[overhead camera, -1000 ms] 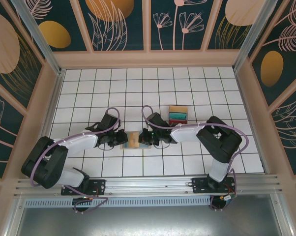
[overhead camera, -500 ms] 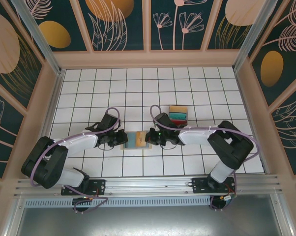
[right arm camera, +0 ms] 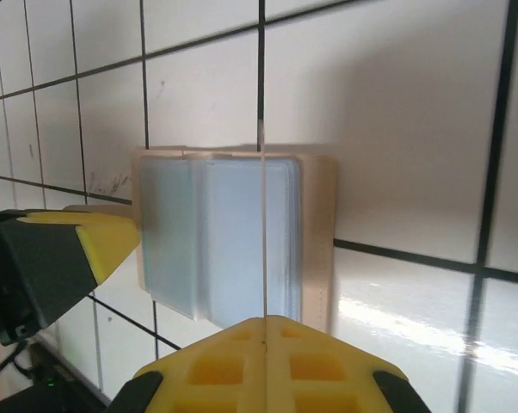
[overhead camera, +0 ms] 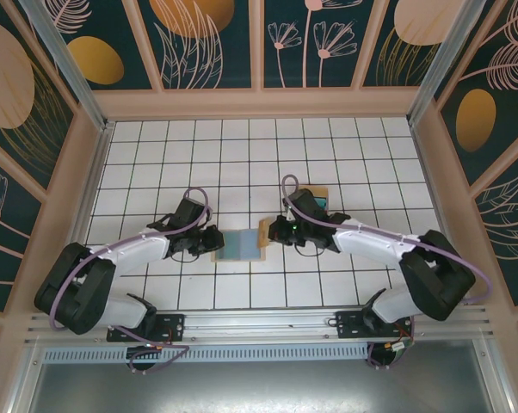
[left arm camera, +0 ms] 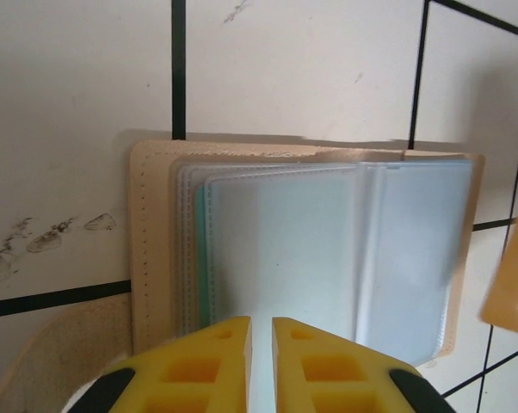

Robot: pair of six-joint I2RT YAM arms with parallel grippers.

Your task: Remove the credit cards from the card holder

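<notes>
surface: white tiled floor (overhead camera: 156, 155) is lying flat | marks: dark scuff marks (left arm camera: 44, 241) are showing on one tile | surround: leaf-patterned wall panels (overhead camera: 216, 43) are enclosing it | front: aluminium rail (overhead camera: 259, 323) is running along the near edge

Nothing readable is showing: no text, label, brand, number or sign is appearing on the card holder (left arm camera: 151, 258), its clear sleeves (left arm camera: 285, 249) or the tiled surface (left arm camera: 70, 69)

— How's the feed?
— Overhead is bright and even; I see only soft shadows under the arms (overhead camera: 138, 251) on the white bench (overhead camera: 156, 146).
— Wrists?
— Left wrist: card holder (left arm camera: 285, 249) crisp on its left, the yellow card (left arm camera: 510, 271) at the edge smeared. Right wrist: glare on the lower tiles (right arm camera: 405, 318), holder hazy.
</notes>
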